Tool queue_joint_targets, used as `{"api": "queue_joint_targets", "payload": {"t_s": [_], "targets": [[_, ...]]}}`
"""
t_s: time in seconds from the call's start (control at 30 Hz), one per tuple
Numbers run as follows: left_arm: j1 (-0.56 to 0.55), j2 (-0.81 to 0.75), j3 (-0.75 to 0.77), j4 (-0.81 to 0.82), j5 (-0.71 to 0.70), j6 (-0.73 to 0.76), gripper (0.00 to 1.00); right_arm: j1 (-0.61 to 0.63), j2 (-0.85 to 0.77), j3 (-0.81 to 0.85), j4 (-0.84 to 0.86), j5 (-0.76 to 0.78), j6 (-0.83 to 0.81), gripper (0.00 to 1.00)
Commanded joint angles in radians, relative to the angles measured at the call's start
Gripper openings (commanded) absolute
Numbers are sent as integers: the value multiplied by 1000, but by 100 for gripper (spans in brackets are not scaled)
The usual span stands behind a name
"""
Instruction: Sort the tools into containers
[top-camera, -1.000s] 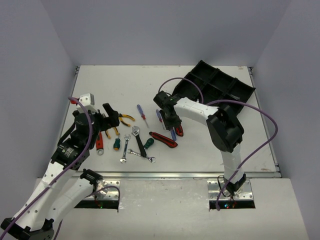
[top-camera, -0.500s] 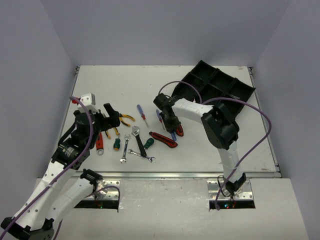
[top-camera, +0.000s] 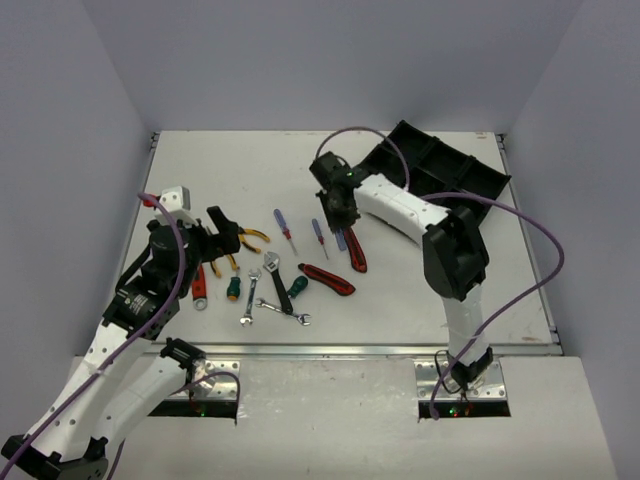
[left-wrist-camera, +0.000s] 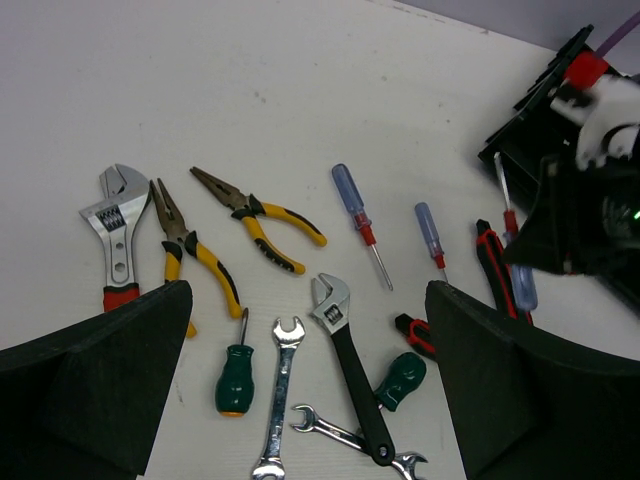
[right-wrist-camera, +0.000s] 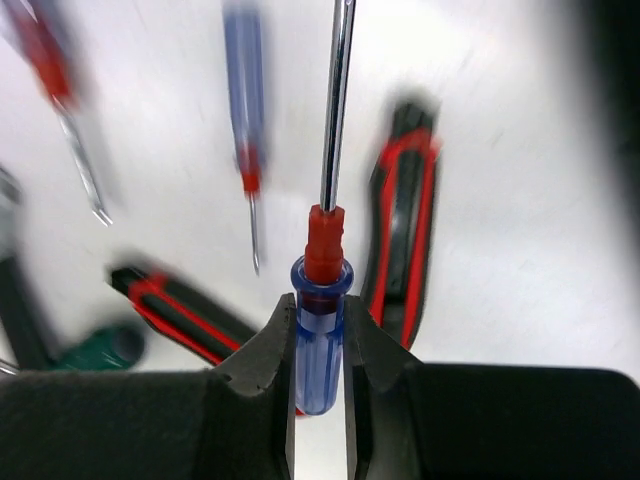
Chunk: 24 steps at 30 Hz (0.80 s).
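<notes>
A blue-handled screwdriver with a red collar (right-wrist-camera: 324, 262) is clamped between the nearly closed fingers of the right gripper (right-wrist-camera: 320, 320), near the black plastic organiser tray (top-camera: 455, 170). The left gripper (top-camera: 224, 238) is spread wide, empty, above yellow-handled pliers (left-wrist-camera: 262, 222). No tool is seen in the tray; sorting is judged barely begun

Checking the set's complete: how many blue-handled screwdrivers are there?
3. The left screwdriver and middle screwdriver lie on the table; the third screwdriver is in the right pincer. None seems hidden.
</notes>
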Motion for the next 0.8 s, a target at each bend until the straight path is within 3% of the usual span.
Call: {"api": "queue_joint_targets", "payload": {"t_s": [0.0, 0.17, 0.3, 0.6, 0.77], "targets": [[-7, -1, 1, 50, 1, 13, 100, -172, -67, 239, 6, 47, -32, 0], [-7, 4, 0, 50, -5, 13, 100, -358, 54, 471, 54, 75, 6, 0], [-7, 13, -3, 49, -8, 13, 100, -454, 94, 497, 290, 129, -35, 0], [-7, 52, 0, 51, 9, 18, 100, -520, 280, 568, 682, 173, -177, 0], [-7, 63, -1, 52, 20, 21, 100, -522, 373, 582, 792, 185, -244, 0]]}}
